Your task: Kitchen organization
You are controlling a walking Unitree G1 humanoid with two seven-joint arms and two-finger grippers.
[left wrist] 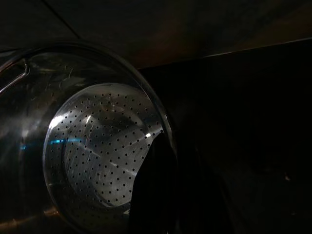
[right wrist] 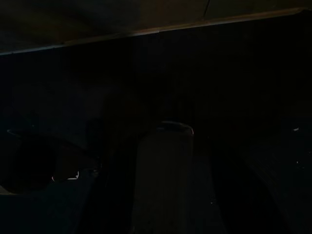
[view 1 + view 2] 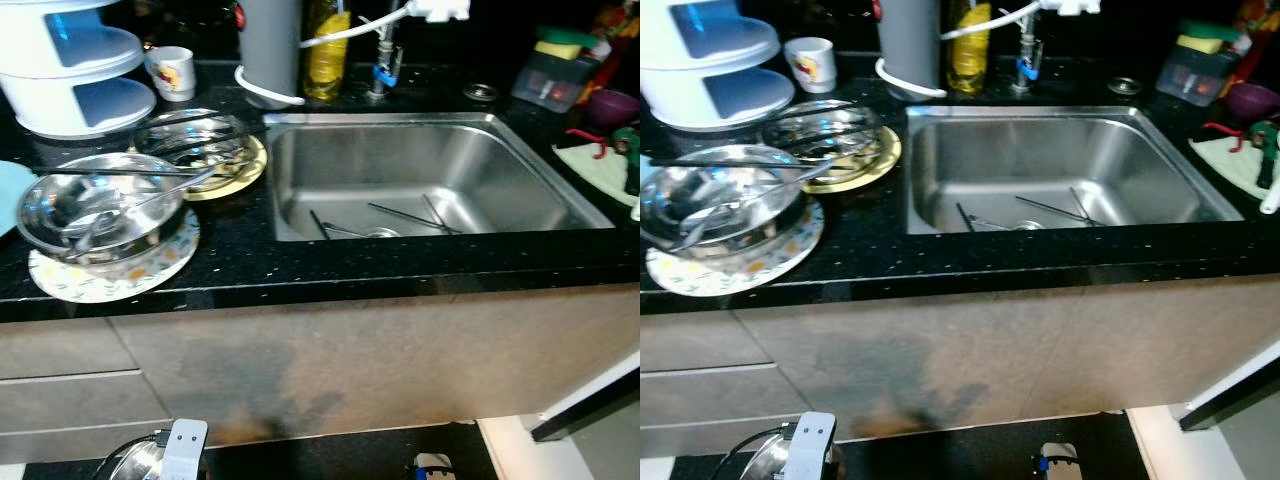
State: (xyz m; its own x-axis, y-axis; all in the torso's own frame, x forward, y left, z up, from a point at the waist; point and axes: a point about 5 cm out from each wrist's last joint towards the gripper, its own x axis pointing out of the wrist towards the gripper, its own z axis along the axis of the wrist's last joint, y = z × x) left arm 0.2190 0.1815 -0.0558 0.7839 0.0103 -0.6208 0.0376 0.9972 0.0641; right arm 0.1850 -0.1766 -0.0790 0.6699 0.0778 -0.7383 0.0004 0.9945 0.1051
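Perforated steel colander (image 1: 97,161), glossy black countertop (image 3: 330,265)

Countertop (image 3: 330,262): black stone with pale speckles, glossy, running across the head views.
Sink (image 3: 520,170): stainless steel basin set into the countertop.
Cabinet front (image 3: 330,360): beige, dull, with a dark smudge below the sink.
Drawers (image 3: 60,385): beige, stacked at the left.
Floor (image 3: 340,455): dark.
Light: bright above, shaded below.

We've got the sink (image 3: 420,180) centre-right in the desk (image 3: 300,265), chopsticks (image 3: 410,218) in it; bowl (image 3: 95,215) on plate (image 3: 110,270) left, mug (image 3: 172,72) behind, sponge box (image 3: 555,70) far right.
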